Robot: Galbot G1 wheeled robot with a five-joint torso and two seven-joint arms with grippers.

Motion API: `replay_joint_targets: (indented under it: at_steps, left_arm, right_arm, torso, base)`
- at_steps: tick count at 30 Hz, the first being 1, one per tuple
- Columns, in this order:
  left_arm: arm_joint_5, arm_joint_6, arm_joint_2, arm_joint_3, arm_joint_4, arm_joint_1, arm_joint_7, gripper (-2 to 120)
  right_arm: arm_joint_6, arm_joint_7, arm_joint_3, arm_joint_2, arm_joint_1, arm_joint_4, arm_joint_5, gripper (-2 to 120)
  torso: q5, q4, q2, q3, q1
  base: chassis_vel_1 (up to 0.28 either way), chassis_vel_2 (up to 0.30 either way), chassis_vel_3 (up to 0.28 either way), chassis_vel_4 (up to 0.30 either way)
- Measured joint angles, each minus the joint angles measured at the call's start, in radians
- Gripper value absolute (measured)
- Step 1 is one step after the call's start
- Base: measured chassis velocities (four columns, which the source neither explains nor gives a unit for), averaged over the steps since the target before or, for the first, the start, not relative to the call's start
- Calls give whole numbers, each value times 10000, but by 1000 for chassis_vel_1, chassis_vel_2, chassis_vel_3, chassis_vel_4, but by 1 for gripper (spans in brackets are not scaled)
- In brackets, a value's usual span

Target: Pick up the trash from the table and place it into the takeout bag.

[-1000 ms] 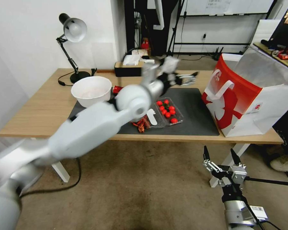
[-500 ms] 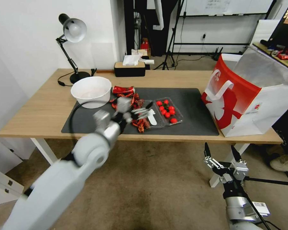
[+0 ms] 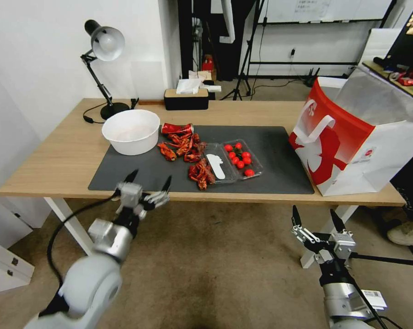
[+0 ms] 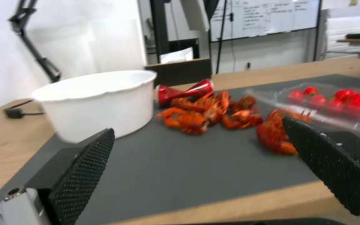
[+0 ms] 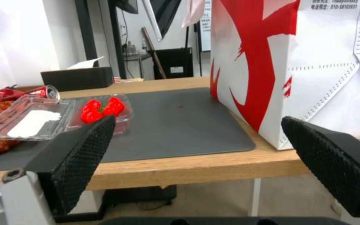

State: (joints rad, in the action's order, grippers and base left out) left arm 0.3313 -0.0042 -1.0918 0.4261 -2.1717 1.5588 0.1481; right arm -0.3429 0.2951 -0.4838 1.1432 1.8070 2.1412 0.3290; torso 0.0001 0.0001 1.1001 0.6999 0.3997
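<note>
A crushed red drink can point(image 3: 176, 129) point(image 4: 184, 92) point(image 5: 42, 92) lies on the dark mat point(image 3: 270, 151) of the table point(image 3: 55, 155), behind a heap of red crayfish shells point(image 3: 182, 146) point(image 4: 205, 111). The red-and-white takeout bag point(image 3: 352, 137) point(image 5: 292, 62) stands upright at the table's right end. My left gripper point(image 3: 150, 177) point(image 4: 197, 131) hangs open and empty just off the table's front edge, in line with the shells. Lower, in front of the bag, my right gripper point(image 3: 313, 214) point(image 5: 197, 125) is open and empty just above table height.
A large white bowl point(image 3: 131, 131) point(image 4: 97, 100) sits left of the can. A clear tray of red tomatoes point(image 3: 238, 160) point(image 5: 55, 115) lies mid-mat. A desk lamp point(image 3: 103, 55) and a black tissue box point(image 3: 186, 98) stand at the back edge.
My left arm has swung back from over the middle of the table, down and left to the front edge, its gripper empty. The right arm has stayed put.
</note>
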Motion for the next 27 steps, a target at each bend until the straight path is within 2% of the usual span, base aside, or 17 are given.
replay_joint_targets:
  at_steps: [5,12,27]
  left_arm:
    - [-456,-450,-348,83,144,546,79,100]
    - [-746,-764,-502,-163,498,714,150,100]
    - [-539,-829,-534,-273,800,557,150,100]
  right_arm:
    - [17,-1,20,26,-3,1,-31,100]
    - [26,-2,50,38,6,-8,-31,100]
    - [263,-15,61,-125,-88,-55,50,100]
  torso:
    - [-2,-1,0,1,1]
    - [-2,-2,0,1,2]
    - [-2,-1,-1,1,2]
  base:
    - [0,0,0,0]
    - [0,0,0,0]
    - [0,0,0,0]
